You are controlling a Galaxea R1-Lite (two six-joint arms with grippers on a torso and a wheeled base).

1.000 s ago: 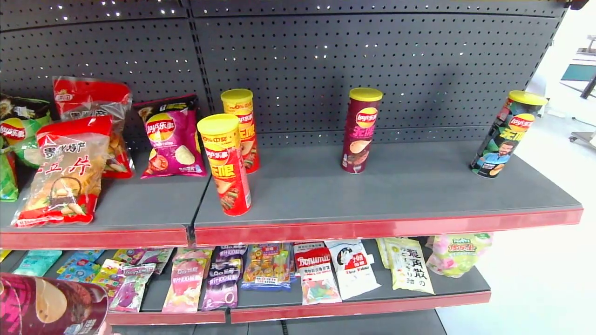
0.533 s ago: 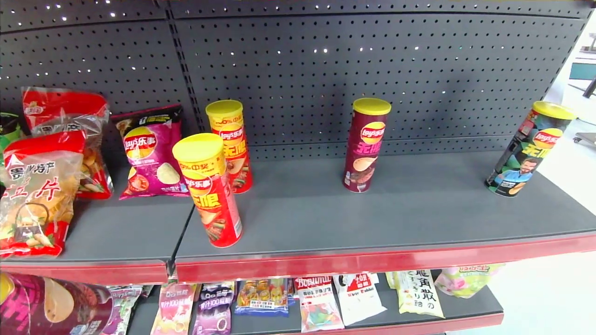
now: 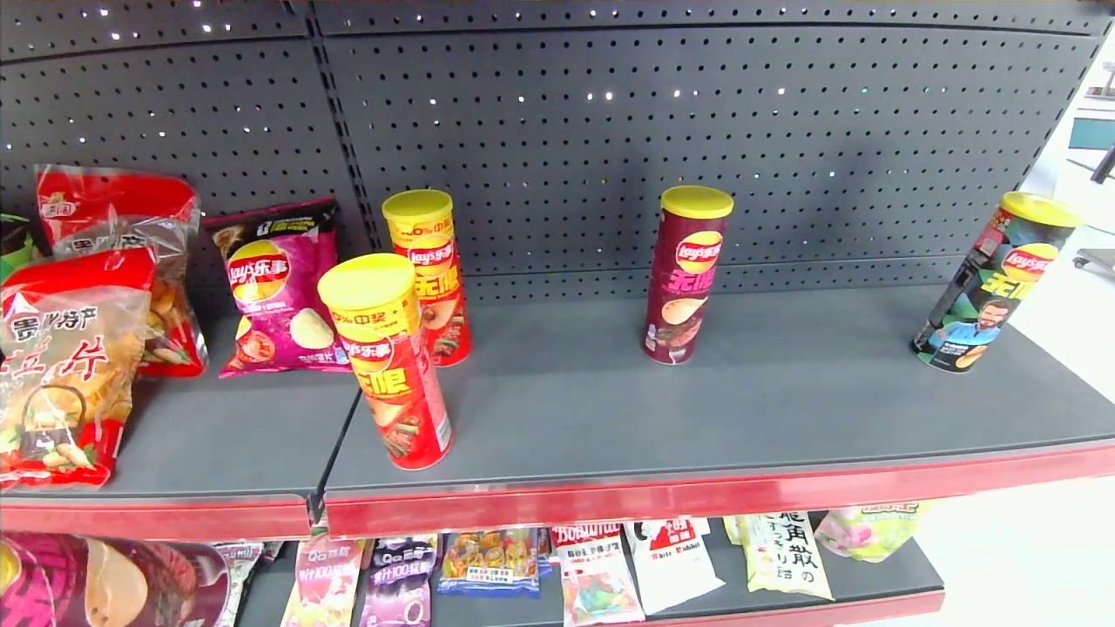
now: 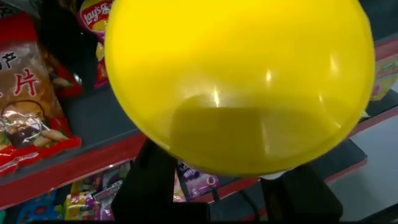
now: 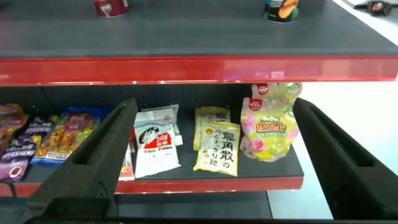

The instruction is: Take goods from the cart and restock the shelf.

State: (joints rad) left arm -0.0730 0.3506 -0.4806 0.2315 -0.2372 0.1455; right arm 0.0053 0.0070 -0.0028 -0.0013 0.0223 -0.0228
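- We see the left end effector (image 4: 227, 196) closed on a maroon chip can (image 4: 239, 81). Its two dark fingers (image 4: 152, 186) flank the can's yellow lid, which faces the wrist camera.
- In the head view the maroon chip can (image 3: 96, 582) sits at the lower left, seemingly tipped on its side. It is below the red front lip of the upper shelf (image 3: 697, 418) and rests on no shelf.
- The right end effector (image 5: 214, 165) is open, its fingers wide apart with nothing between them. It faces the lower shelf (image 5: 273, 184) and its snack packets (image 5: 217, 146).
- Four tubes stand upright on the upper shelf. A red tube (image 3: 388, 361) is near the front edge, with a second red tube (image 3: 429, 274) just behind it. A dark red tube (image 3: 688, 274) stands near the middle, and a green-and-black tube (image 3: 993, 283) at the right end, well apart.
- Left of the tubes lean a purple crisp bag (image 3: 274, 287) and red snack bags (image 3: 65, 366).
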